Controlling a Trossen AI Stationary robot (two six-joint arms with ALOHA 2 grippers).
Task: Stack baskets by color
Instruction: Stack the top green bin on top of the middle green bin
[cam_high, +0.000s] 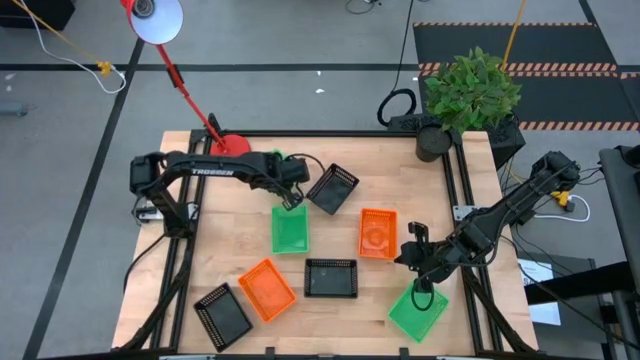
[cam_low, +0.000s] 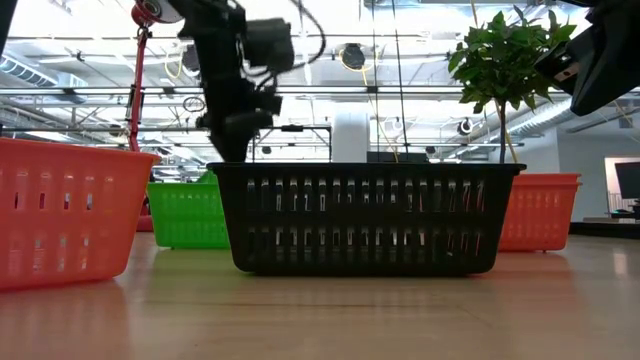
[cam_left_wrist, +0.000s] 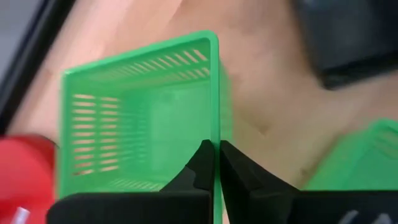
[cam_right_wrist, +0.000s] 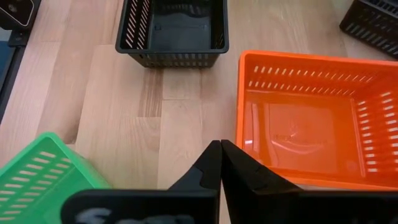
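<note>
The green basket (cam_high: 290, 229) sits at the back left of the bench, and my left pincer (cam_left_wrist: 215, 163) is clamped on its rim. My wrist view shows the thin wall nipped between both fingers; from above that grip hides under my arm. A black basket (cam_high: 333, 188) lies just beside it, the red lamp base (cam_high: 229, 146) behind. My right pincer (cam_right_wrist: 220, 155) is pressed shut on nothing, hovering over bare bench (cam_high: 250, 210) between an orange basket (cam_right_wrist: 311, 118) and another green basket (cam_right_wrist: 46, 171) at the front right edge.
</note>
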